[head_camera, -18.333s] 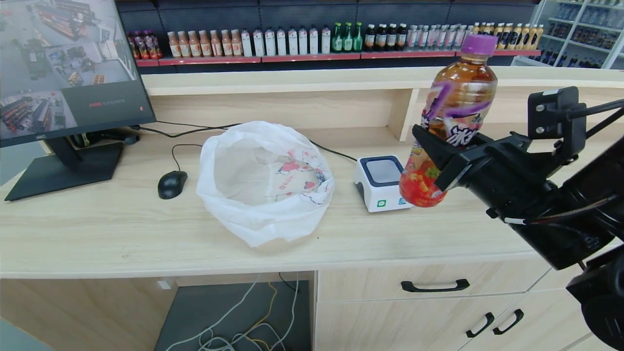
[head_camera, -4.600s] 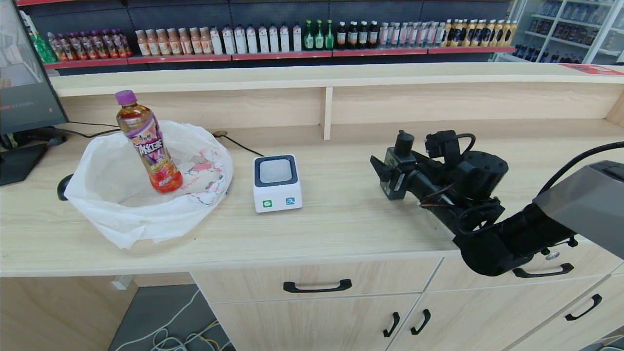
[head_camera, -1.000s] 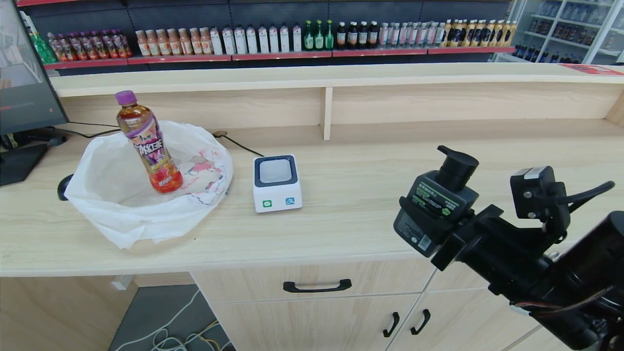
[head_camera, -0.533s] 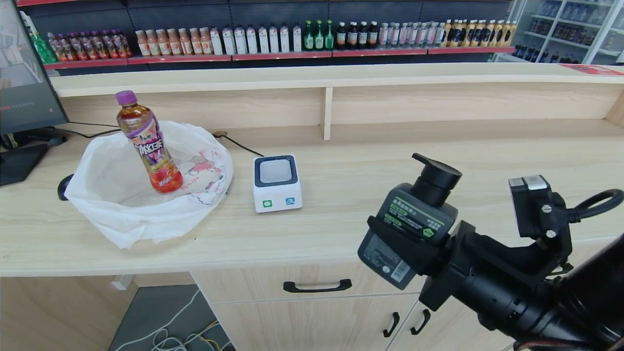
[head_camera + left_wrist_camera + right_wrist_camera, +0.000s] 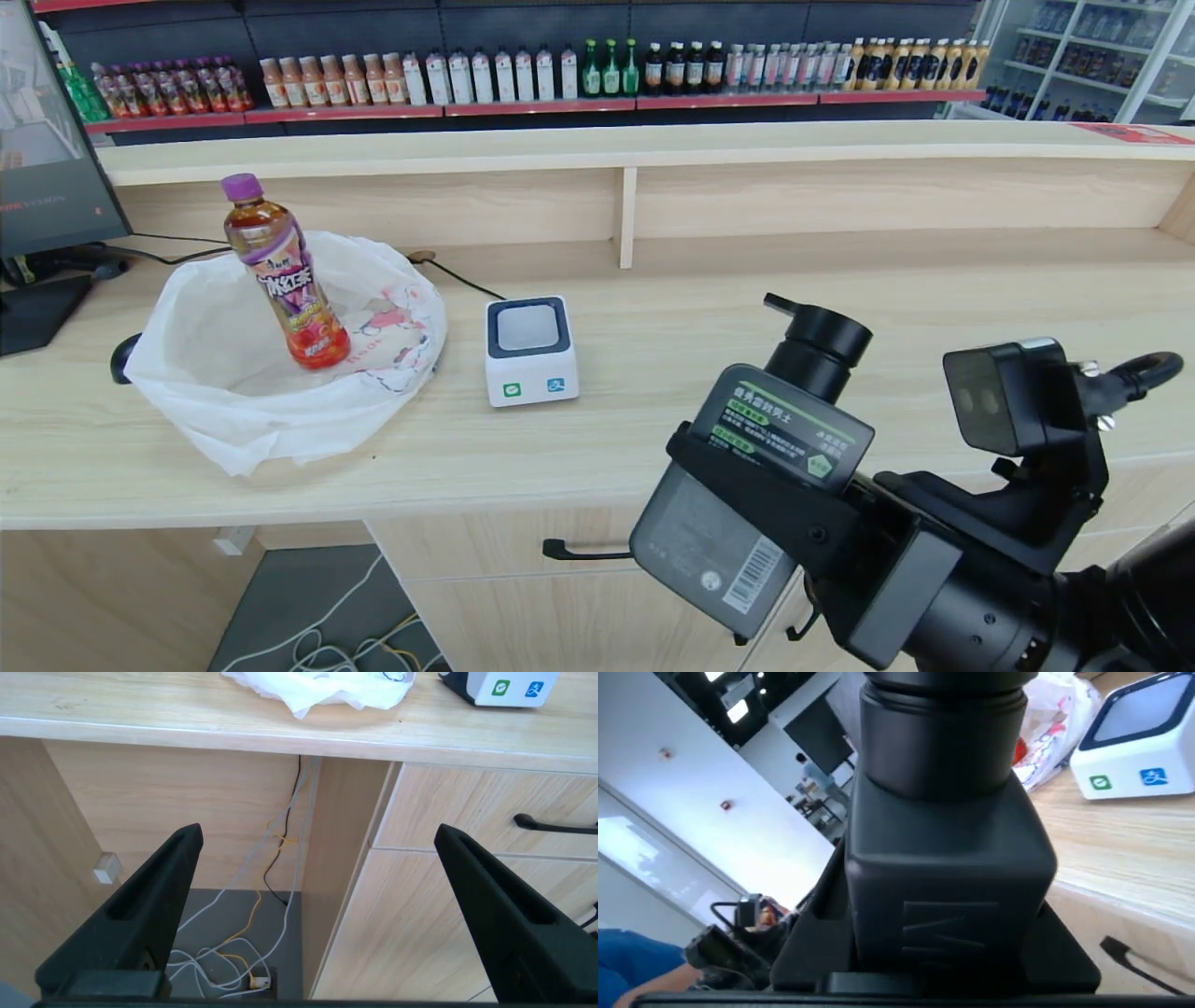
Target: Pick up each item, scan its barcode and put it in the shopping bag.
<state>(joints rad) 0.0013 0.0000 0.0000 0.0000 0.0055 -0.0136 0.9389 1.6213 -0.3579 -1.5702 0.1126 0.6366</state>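
Head view: dark pump bottle (image 5: pixel 780 434) clamped between right jaws

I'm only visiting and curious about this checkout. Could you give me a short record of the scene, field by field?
Right gripper: shut on a dark pump bottle, held off the counter, barcode showing
Left gripper: open, empty, low, facing the counter's front
Scanner: on the counter, beside the bag
Bag: open, tea bottle standing in it
Left to do: pump bottle not yet bagged
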